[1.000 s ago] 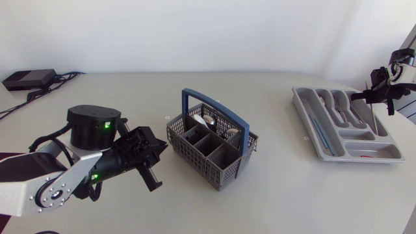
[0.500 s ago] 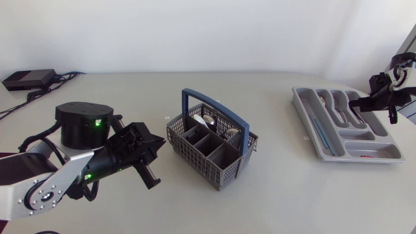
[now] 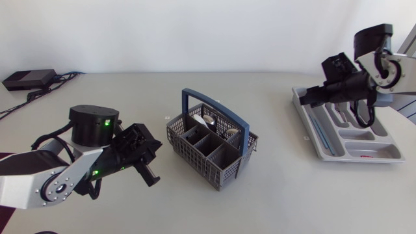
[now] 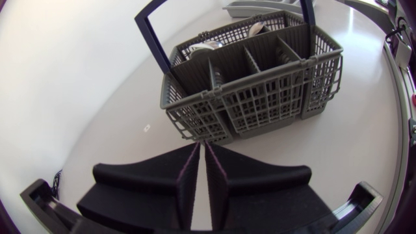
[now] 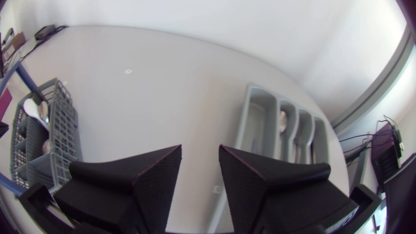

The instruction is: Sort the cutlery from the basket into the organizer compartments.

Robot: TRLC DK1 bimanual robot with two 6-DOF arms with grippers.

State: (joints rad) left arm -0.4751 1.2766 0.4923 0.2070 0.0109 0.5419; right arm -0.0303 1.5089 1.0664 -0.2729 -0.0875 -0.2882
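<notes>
The grey cutlery basket (image 3: 211, 148) with a blue handle stands mid-table, and spoons (image 3: 208, 119) show in its far compartments. In the left wrist view the basket (image 4: 253, 84) lies just ahead of my left gripper (image 4: 201, 146), whose fingers are shut with nothing between them. In the head view the left gripper (image 3: 149, 172) hovers left of the basket. The grey organizer (image 3: 390, 156) sits at the right with several pieces in its slots. My right gripper (image 3: 313, 96) hangs over the organizer's far left corner, open and empty. In the right wrist view the right gripper (image 5: 200, 156) has the organizer (image 5: 250, 123) ahead of it.
A blue piece (image 3: 318, 123) lies in the organizer's long left slot and a small red item (image 3: 367, 156) in its near compartment. The left arm's black wrist joint (image 3: 94, 123) stands beside the left gripper. A black box (image 3: 27, 78) and cables lie at the far left.
My right arm has swung in from the right edge to above the organizer's far left corner, and its fingers have opened. The left gripper shifted slightly beside the basket.
</notes>
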